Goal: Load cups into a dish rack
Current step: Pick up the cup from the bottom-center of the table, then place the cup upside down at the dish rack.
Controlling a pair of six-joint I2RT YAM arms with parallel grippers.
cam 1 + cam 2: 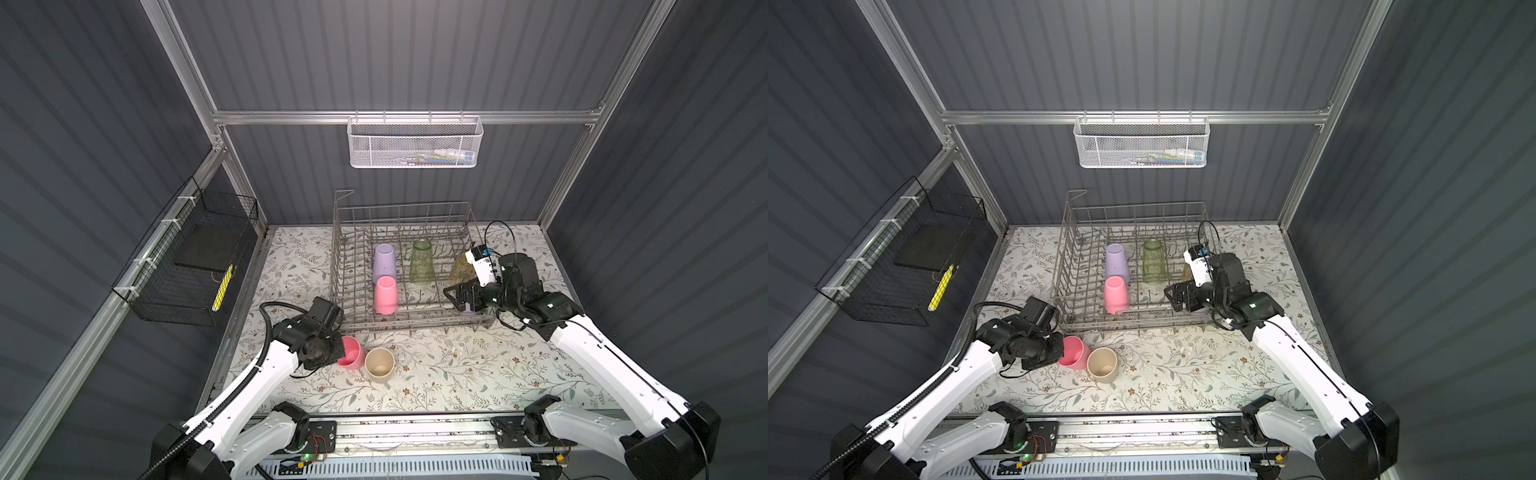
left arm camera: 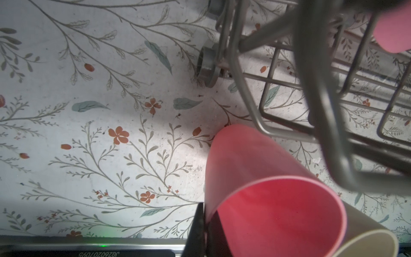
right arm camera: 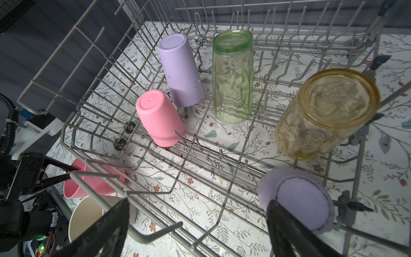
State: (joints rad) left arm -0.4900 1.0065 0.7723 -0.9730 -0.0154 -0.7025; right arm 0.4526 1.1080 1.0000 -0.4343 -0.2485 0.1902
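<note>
A pink cup (image 1: 351, 353) leans on the flowered surface (image 1: 478, 374), just in front of the near left corner of the dish rack (image 1: 415, 321), with its mouth turned up. The left gripper (image 3: 73, 173) is closed on its rim, with one finger inside the wall and one outside. A beige cup (image 1: 380, 364) stands upright with its mouth up, touching the pink cup. Five cups stand upside down inside the rack: a lilac cup (image 1: 384, 262) with a second pink cup (image 1: 385, 295) just before it, a green glass (image 1: 422, 262), an amber glass (image 1: 460, 268), and a second lilac cup (image 3: 298, 200) at the near right corner. The right gripper (image 3: 199, 201) hangs over that corner with its jaws wide apart, and one finger crosses in front of the second lilac cup.
</note>
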